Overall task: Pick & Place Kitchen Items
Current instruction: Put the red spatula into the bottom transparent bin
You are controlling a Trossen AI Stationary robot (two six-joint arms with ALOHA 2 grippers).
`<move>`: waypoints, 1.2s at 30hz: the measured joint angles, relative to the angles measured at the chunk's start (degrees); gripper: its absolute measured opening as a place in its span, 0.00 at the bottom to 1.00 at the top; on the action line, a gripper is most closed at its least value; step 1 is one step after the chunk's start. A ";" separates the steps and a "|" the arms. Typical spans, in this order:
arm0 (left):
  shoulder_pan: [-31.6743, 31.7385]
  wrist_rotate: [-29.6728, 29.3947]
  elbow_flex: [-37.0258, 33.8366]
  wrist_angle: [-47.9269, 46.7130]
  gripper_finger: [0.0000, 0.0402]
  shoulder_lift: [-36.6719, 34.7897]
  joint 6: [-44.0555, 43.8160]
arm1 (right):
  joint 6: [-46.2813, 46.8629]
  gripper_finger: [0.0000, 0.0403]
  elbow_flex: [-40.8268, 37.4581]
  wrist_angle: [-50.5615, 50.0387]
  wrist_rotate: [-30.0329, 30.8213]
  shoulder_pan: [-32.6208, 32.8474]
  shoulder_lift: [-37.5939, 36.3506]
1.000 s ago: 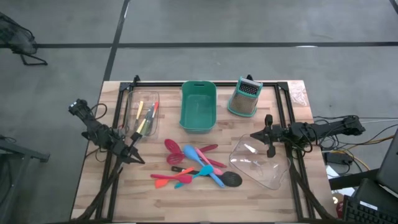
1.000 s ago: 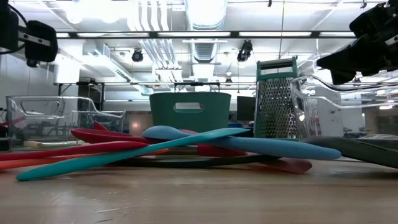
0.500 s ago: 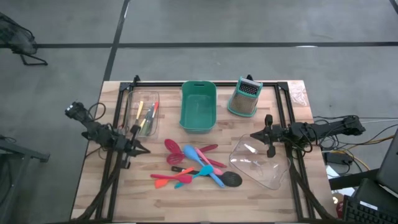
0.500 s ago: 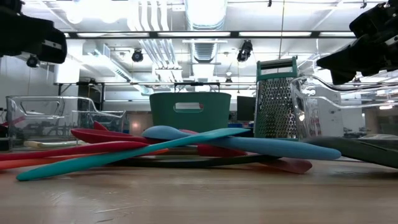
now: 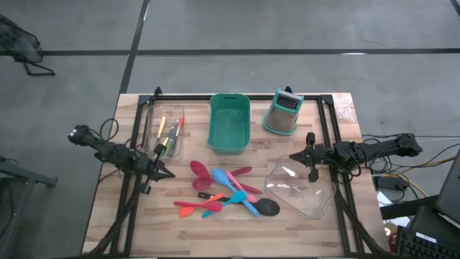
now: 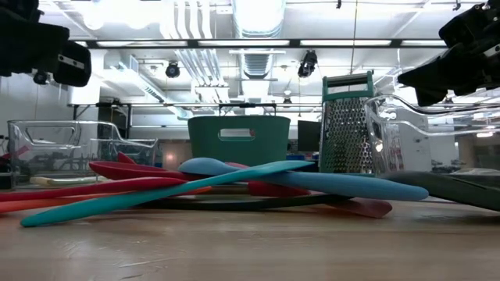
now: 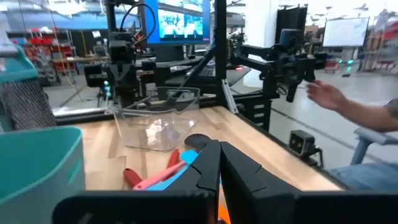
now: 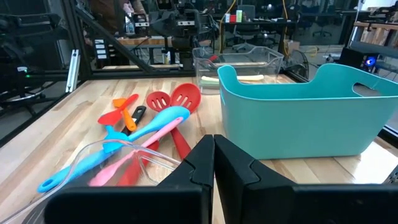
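**Desk:** What could go wrong from where you sit?

**Operator:** My left pincer (image 5: 167,173) hangs pressed together, empty, at the left of the high view. The kitchen items (image 5: 226,191) lie crossed over one another in a heap at lower centre on the surface (image 5: 144,223). I judge that a closing grab there could snag two handles at once, or drag the pile towards the clear container (image 5: 302,188) tipped beside it.

**Desk:** And the right arm?

**Operator:** The right pincer (image 5: 309,160) is also pinched shut on nothing, over that container's upper rim at right; it could knock it.

**Desk:** Where are the utensils relative to the left pincer?

**Operator:** Just right of it and lower in the frame, apart from it. A few thin tools sit in a clear tray (image 5: 164,133) above it.
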 joint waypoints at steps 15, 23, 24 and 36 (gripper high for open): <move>0.00 -0.05 -0.07 0.11 0.04 0.29 -2.67 | -6.12 0.02 -0.01 0.00 0.00 0.00 0.04; 0.00 -0.09 -0.09 0.11 0.03 0.32 -2.67 | 6.68 0.02 -0.01 4.09 0.02 -0.02 0.04; 0.00 -0.09 -0.09 0.11 0.03 0.32 -2.67 | 6.98 0.02 -0.02 5.36 0.01 -0.02 0.04; 0.00 -0.14 -0.11 0.11 0.04 0.32 -2.67 | 6.15 0.02 -0.02 21.98 -0.02 -0.02 0.18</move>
